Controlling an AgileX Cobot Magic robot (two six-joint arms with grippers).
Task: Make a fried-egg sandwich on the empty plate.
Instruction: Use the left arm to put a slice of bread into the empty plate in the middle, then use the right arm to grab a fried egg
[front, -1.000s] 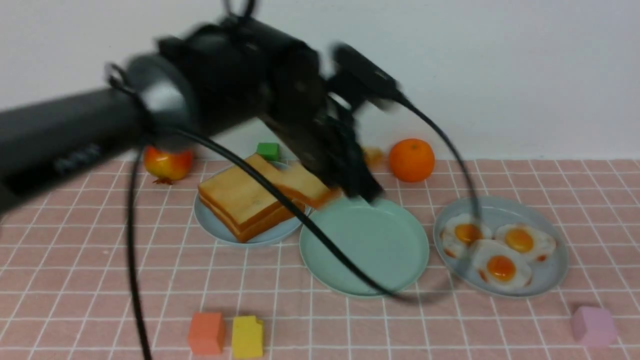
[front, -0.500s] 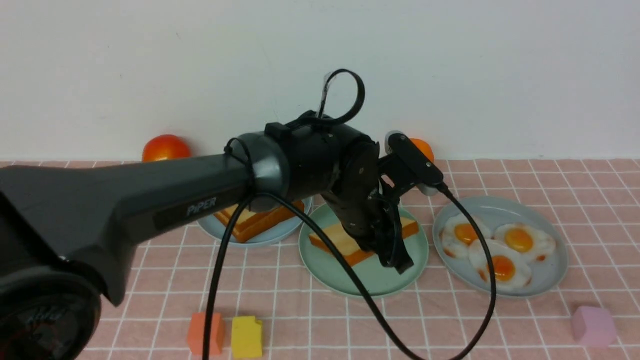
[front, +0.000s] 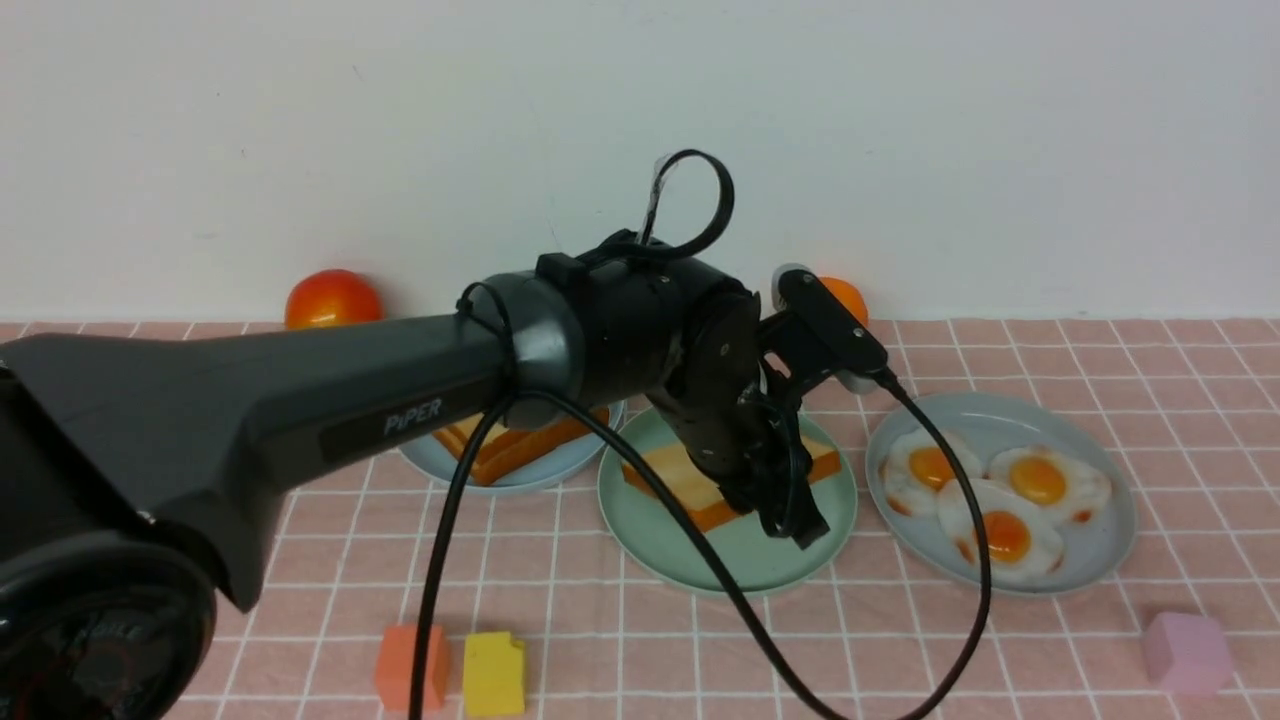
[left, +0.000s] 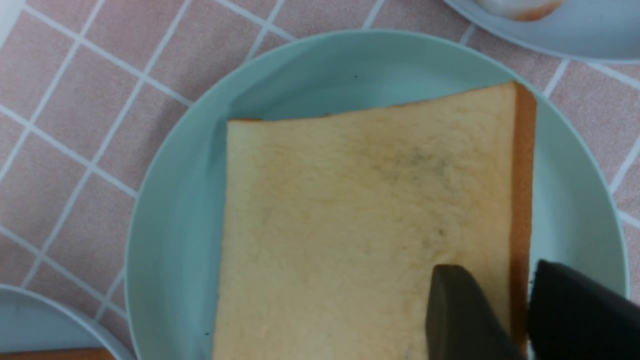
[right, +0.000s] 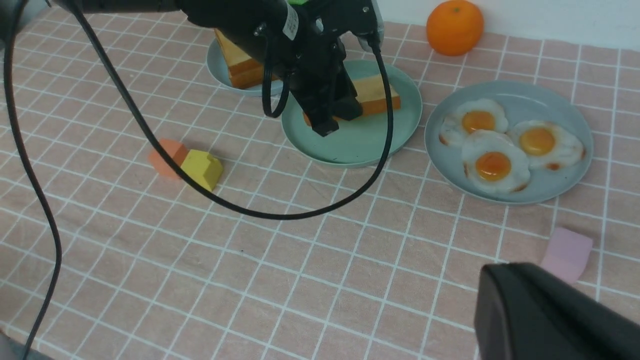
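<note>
While the left arm is stretched across the pink checked cloth (front: 1000, 660), the left gripper (front: 790, 515) is held low over the mint-green plate (front: 650, 545). That plate is set mid-table, between the pale blue plate (front: 540, 478) on the robot's left and the grey-blue plate (front: 1090, 560) on its right.

- One toast slice (left: 360, 210) is tilted, its near edge still raised, on the mint-green plate, toward its far half.
- Left jaws are parted. One finger is placed over the slice's top face and the other just outside the crust, so the edge is straddled rather than pinched. Pad contact can't be told.
- Sandwich status: bottom slice only. The three fried eggs (front: 1000, 535) are kept on the grey-blue plate, well apart from the slice.
- Spare toast (front: 510, 450) is stacked on the pale blue plate, partly hidden by the arm.
- The right gripper (right: 505, 295) is seen only as a dark mass at the edge of its own wrist view, above the cloth near the pink block (front: 1187, 650). Its fingers are pressed together.
- An orange block (front: 410, 665) and a yellow block (front: 493, 672) are set side by side at the near edge.
- A red fruit (front: 333, 298) and an orange (right: 454, 26) are placed by the wall.
</note>
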